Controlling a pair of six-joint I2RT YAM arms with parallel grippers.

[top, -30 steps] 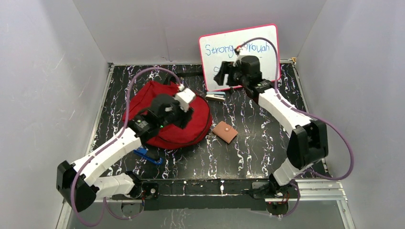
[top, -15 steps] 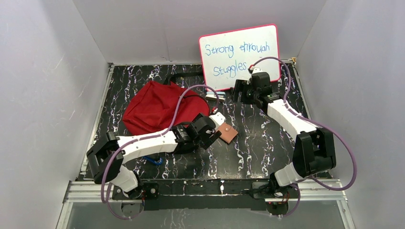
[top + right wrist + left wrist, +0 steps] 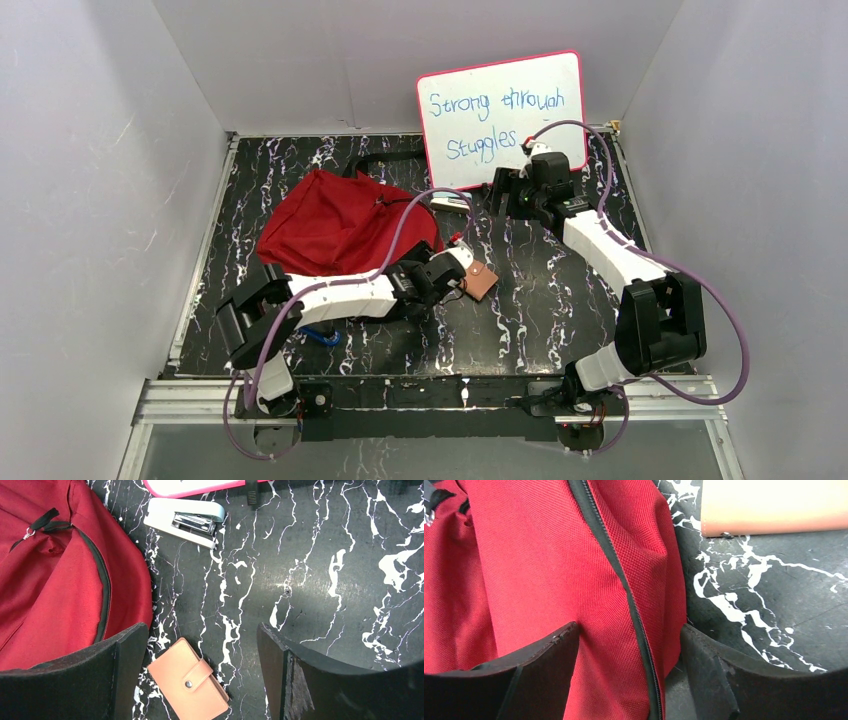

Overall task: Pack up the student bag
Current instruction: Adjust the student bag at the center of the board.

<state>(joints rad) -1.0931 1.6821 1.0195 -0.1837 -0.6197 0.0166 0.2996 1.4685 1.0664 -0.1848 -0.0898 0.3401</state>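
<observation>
The student bag [image 3: 335, 230] is a soft red backpack lying at the left middle of the table, its black zipper [image 3: 624, 590] open along the edge. My left gripper [image 3: 455, 283] is low at the bag's right edge, next to a tan wallet [image 3: 481, 280]. In the left wrist view my left gripper [image 3: 629, 647] stands open, with the bag's zippered edge [image 3: 644, 555] between its fingers and no squeeze visible. My right gripper [image 3: 500, 188] hangs open near the whiteboard. In the right wrist view my right gripper [image 3: 200, 635] is empty, above the wallet [image 3: 187, 680].
A white stapler [image 3: 182, 520] lies by the foot of the pink-framed whiteboard [image 3: 500, 115] at the back. A blue object [image 3: 320, 336] shows partly under my left arm near the front. Grey walls close in the left, right and back sides.
My left arm has swung off the top of the bag, down and right to its edge beside the wallet, its jaws opening wider. My right gripper has dropped from in front of the whiteboard.
</observation>
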